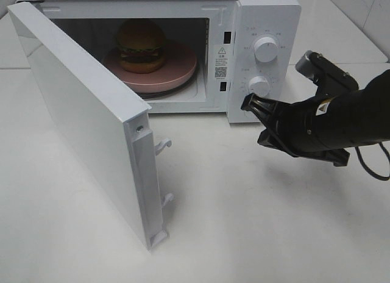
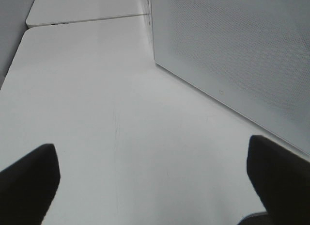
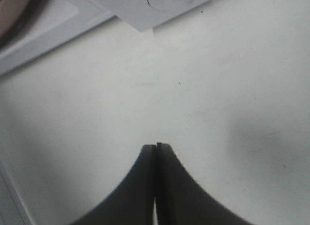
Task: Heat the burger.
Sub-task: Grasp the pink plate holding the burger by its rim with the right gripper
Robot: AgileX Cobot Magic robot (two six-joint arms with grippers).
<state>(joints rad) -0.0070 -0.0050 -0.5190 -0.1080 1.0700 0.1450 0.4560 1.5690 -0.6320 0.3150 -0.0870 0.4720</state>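
White flat tabletop (image 1: pixel 244 222) carries it all. On it sits the big white box microwave oven (image 1: pixel 268 14) w/ its white door (image 1: pixel 79 124) swung wide open. Inside lies a round pink plate (image 1: pixel 183 72), & in the middle of that plate sits the round burger w/ shiny brown bun, green lettuce & dark patty (image 1: pixel 141 45).

I think the burger is light & soft. The bun would squash if pinched hard, the shiny top looks slippy, & the layers could slide apart. Best not to grab it at all: if it must move, take the plate by its rim. It's already in the oven, so prob. the door needs a push shut next.

The black right end effector (image 1: pixel 248 102) hangs just beside the oven's lower front corner, its two tips pressed together w/ nothing btw them. The left end effector (image 2: pixel 152 167) is high up by the oven's dotted side wall, tips wide apart, holding nothing. The lower round white knob (image 1: pixel 259 86) is near the right one.

The tabletop looks smooth & hard, so things may slide on it. There's lots of room in front, but the open door fills the left side.
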